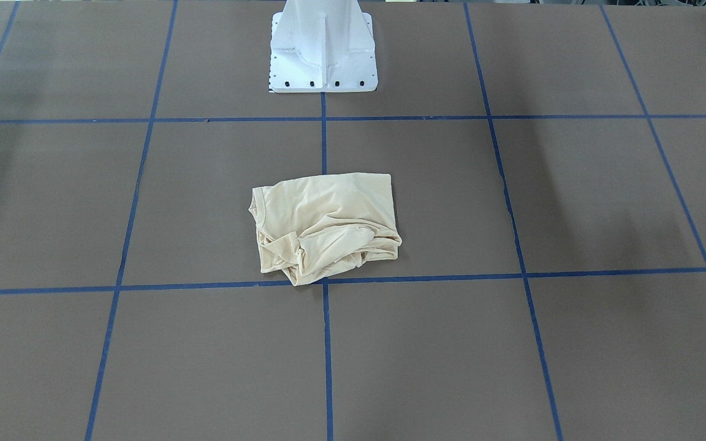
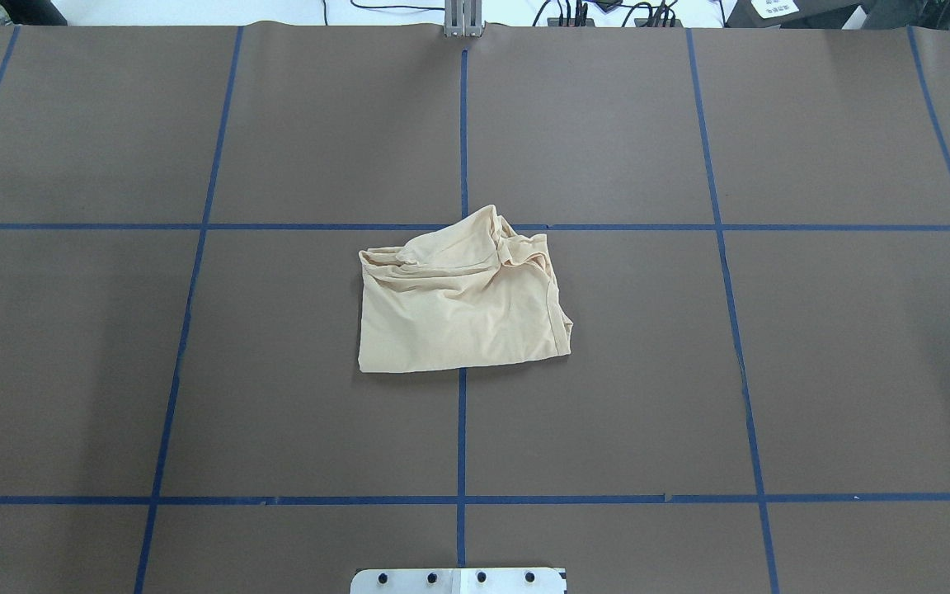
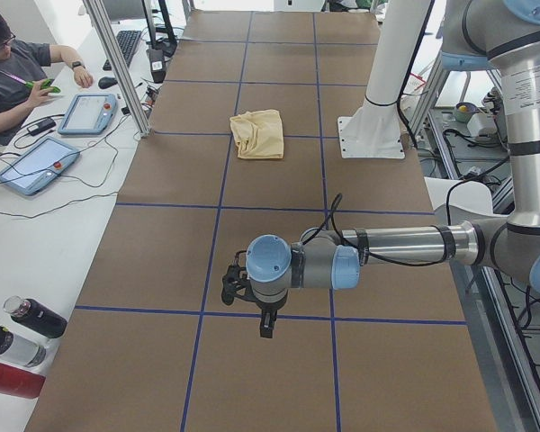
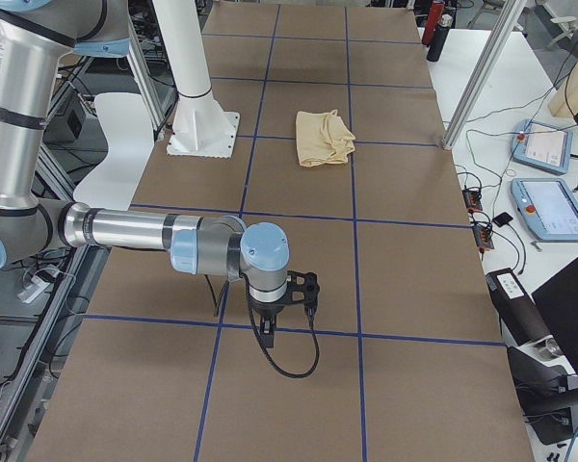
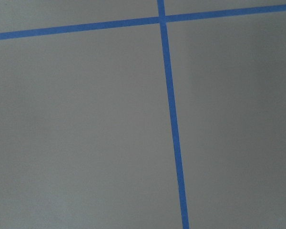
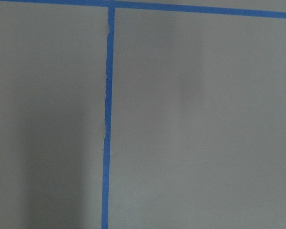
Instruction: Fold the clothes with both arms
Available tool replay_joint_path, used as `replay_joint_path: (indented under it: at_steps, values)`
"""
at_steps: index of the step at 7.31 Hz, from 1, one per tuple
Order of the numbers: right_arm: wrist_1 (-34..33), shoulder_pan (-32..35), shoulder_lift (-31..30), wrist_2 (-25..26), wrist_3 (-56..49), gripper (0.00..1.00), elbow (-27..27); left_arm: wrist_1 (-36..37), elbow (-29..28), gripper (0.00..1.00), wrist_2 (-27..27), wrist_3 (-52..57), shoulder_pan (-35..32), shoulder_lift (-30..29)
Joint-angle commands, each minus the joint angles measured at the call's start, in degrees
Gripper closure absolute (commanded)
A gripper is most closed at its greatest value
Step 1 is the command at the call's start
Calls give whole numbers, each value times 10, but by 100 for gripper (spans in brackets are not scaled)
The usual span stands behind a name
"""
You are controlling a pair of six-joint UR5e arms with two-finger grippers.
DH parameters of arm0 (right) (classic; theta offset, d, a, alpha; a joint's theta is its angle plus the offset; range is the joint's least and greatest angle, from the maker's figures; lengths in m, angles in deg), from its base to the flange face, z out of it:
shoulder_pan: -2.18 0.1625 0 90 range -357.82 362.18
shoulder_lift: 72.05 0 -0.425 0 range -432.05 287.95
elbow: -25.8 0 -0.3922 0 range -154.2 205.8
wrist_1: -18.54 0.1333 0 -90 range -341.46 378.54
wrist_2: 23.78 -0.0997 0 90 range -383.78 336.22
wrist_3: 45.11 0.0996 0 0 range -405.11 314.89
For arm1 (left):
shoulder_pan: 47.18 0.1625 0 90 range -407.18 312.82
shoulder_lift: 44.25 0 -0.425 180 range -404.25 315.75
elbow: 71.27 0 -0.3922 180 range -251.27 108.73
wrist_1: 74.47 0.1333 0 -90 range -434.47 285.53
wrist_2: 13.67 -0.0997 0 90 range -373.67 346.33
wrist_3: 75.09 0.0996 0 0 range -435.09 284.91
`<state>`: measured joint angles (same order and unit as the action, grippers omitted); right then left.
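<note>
The clothes (image 1: 325, 226) are one pale cream-yellow shirt, lying in a loosely folded, rumpled bundle at the middle of the brown table (image 2: 458, 305), with the neck opening toward the robot's right. It also shows small in both side views (image 3: 257, 133) (image 4: 324, 138). Both arms hang far from it, over the table's ends. The left gripper (image 3: 264, 324) points down near a blue tape line, and I cannot tell its state. The right gripper (image 4: 266, 332) likewise hangs over the table, state unclear. Both wrist views show only bare brown table and blue tape.
The white pedestal base (image 1: 323, 55) stands behind the shirt. Blue tape lines (image 2: 463, 124) grid the table. A seated person (image 3: 18, 76) and two teach pendants (image 3: 36, 166) are beside the table, with bottles (image 3: 18, 346) at the near corner. A metal post (image 3: 117, 67) stands at the edge.
</note>
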<state>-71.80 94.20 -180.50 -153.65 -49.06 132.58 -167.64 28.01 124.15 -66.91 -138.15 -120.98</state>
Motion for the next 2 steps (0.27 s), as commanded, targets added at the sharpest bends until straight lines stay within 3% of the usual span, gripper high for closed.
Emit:
replay_joint_path:
  at_steps: [1, 2]
  values:
    - [0, 0, -3, -5, 1, 0, 1, 0, 0, 0, 0, 0, 0, 0]
    - [-4, 0, -3, -6, 2, 0, 3, -1, 1, 0, 0, 0, 0, 0]
